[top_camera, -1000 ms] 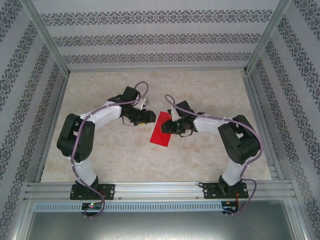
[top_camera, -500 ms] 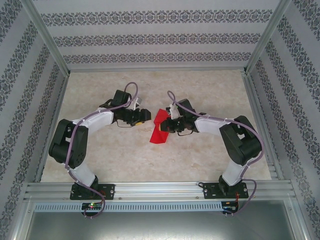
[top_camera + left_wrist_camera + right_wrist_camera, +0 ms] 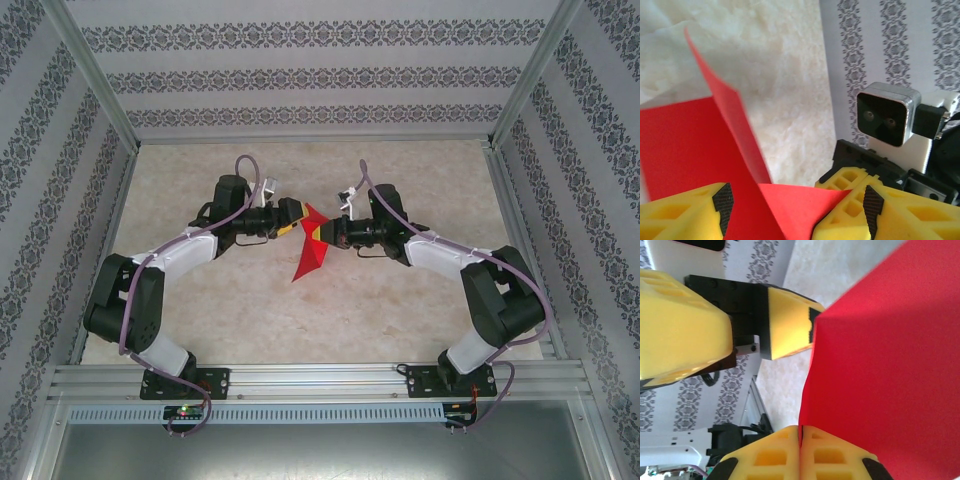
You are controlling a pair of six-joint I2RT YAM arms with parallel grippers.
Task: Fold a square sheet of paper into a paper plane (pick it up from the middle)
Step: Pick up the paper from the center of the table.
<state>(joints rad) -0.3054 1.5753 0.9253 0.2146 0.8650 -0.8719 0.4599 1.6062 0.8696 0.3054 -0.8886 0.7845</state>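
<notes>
Top external view is showing the right gripper (image 3: 325, 235) pinching the raised square sheet of paper (image 3: 308, 258), the left gripper (image 3: 298, 213) gaping around it; folding is seemingly only beginning.

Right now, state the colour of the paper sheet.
The sheet is plain bright red, clearest in the left wrist view.

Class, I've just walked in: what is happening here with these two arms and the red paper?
The right tool is shut on the red sheet of paper, holding it up over the table between the two arms. The left tool is open, with a creased part of the sheet between its fingers.
</notes>
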